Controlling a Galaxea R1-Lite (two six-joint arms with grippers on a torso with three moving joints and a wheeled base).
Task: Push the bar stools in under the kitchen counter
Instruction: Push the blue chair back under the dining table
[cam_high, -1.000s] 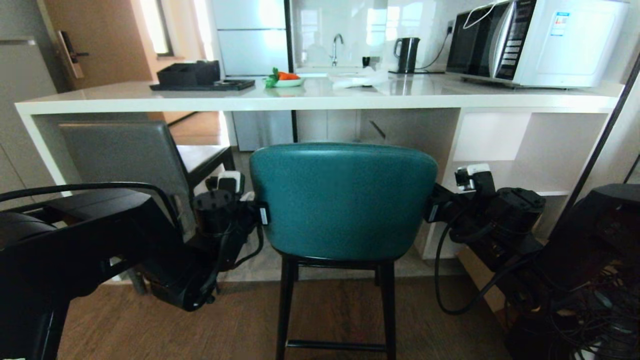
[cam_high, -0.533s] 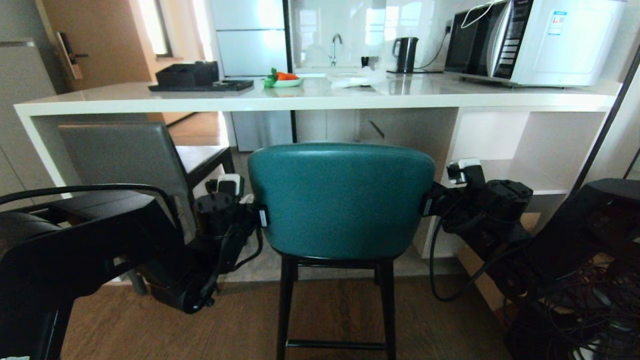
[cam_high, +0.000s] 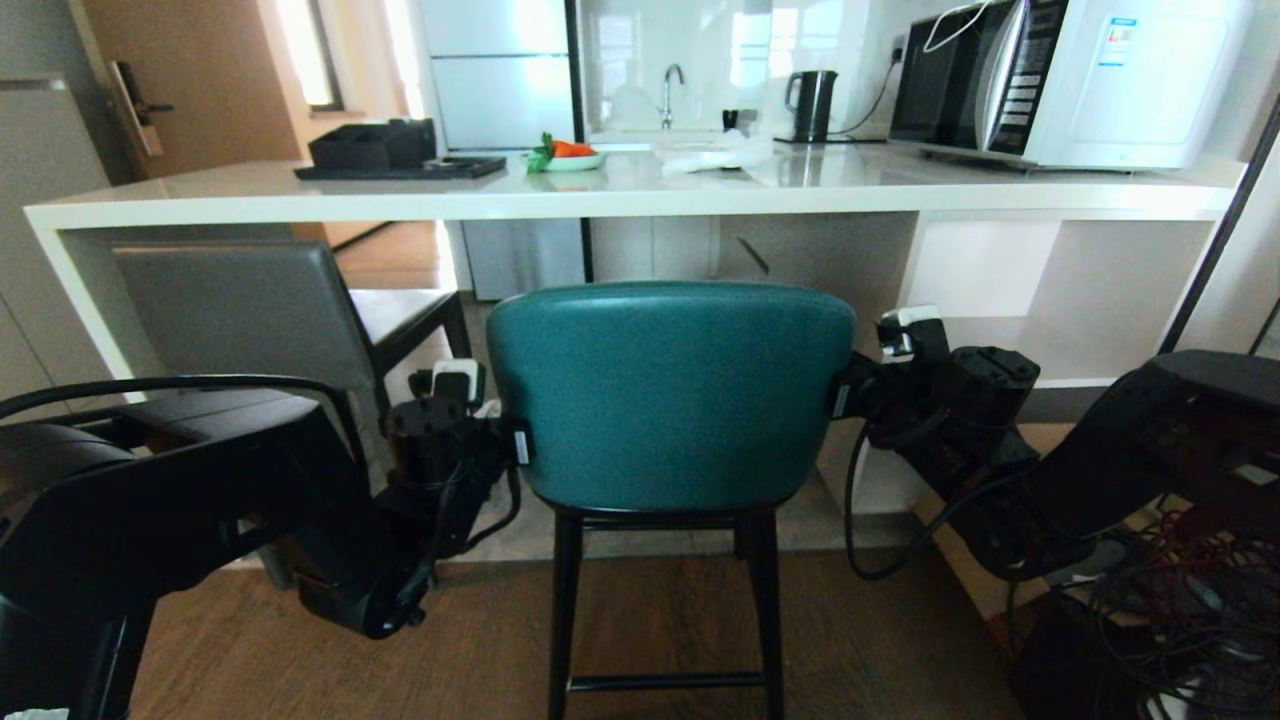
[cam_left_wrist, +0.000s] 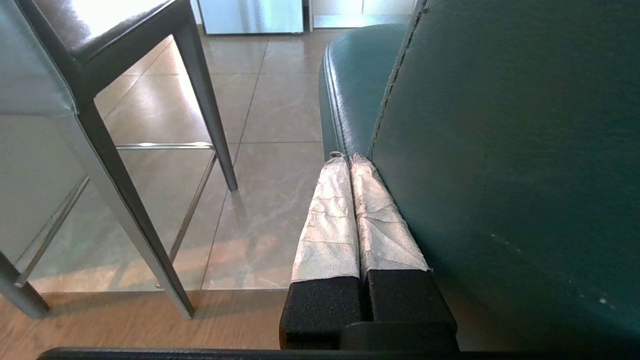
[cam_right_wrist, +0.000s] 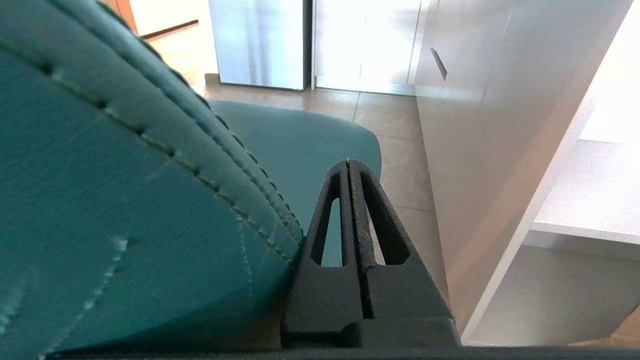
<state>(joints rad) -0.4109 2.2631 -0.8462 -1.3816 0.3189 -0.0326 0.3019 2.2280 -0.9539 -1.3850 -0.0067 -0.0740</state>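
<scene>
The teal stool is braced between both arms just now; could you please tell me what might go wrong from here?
1. Both pincers are shut and only press against the teal stool's back, the left pincer at one edge, the right pincer at the other; either could slip off, letting the stool twist.
2. The white shelf panel stands close beside the right pincer and could be struck.

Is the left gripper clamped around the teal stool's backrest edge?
No. In the left wrist view the left gripper is shut on nothing, lying flat alongside the teal stool.
</scene>
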